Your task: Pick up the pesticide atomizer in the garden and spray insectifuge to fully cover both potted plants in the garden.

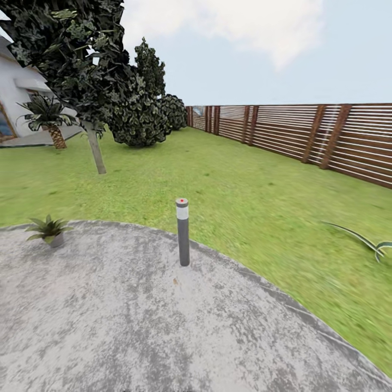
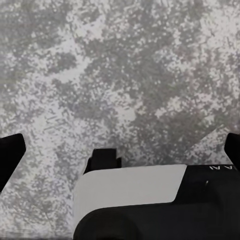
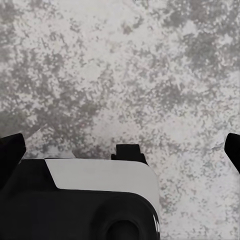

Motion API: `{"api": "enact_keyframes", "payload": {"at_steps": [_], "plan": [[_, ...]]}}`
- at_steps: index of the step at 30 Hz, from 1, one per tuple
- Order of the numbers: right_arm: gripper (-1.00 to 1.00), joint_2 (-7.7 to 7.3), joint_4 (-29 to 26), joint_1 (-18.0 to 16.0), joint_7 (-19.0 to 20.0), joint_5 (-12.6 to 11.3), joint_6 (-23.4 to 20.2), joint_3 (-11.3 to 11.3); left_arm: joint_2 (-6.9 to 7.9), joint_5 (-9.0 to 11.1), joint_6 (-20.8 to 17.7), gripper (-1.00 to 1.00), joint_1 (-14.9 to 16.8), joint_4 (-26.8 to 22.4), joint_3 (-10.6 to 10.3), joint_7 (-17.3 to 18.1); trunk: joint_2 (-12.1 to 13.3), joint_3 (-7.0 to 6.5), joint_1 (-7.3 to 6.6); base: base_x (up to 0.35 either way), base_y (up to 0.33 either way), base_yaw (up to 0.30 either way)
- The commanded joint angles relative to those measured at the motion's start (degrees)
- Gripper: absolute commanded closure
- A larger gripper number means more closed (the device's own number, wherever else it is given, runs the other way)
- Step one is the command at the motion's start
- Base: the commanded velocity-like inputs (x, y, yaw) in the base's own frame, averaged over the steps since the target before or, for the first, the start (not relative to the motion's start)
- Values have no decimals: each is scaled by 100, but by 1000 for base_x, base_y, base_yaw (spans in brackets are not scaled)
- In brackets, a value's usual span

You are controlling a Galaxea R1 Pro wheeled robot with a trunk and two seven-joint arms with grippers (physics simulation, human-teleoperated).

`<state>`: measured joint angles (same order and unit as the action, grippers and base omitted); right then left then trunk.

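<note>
One potted plant [image 1: 48, 228], a small rosette of pointed green leaves in a grey pot, stands at the left edge of the round stone patio [image 1: 136, 326] in the head view. The other potted plant and the pesticide atomizer are out of view. My left gripper [image 2: 122, 145] hangs open over the mottled patio stone, its black fingertips [image 2: 12, 152] wide apart with nothing between them. My right gripper [image 3: 122, 147] is likewise open above bare stone, fingertips [image 3: 12, 147] spread and empty.
A grey bollard lamp [image 1: 183, 231] with a red dot stands at the patio's far rim. Lawn [image 1: 234, 185] runs beyond it to a brown slatted fence [image 1: 305, 133]. A tree trunk [image 1: 96, 149], bushes and a palm [image 1: 51, 122] stand far left. Striped agave leaves [image 1: 370, 245] reach in at the right.
</note>
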<state>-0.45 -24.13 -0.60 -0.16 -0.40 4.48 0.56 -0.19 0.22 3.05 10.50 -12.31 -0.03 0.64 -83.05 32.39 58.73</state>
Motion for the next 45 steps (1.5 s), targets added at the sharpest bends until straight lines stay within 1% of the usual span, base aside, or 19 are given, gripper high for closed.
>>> {"api": "enact_keyframes", "payload": {"at_steps": [1, 45], "plan": [[-100, 1, 3, -2, -2, -4, 18, 5, 0, 3, 20, -100, 5, 6, 1, 7, -3, 11, -1, 0, 0, 238], [-100, 1, -2, -2, -2, -4, 18, 5, -7, -2, 20, -100, 5, 7, -6, 7, -3, 261, -1, 0, 0, 238]]}}
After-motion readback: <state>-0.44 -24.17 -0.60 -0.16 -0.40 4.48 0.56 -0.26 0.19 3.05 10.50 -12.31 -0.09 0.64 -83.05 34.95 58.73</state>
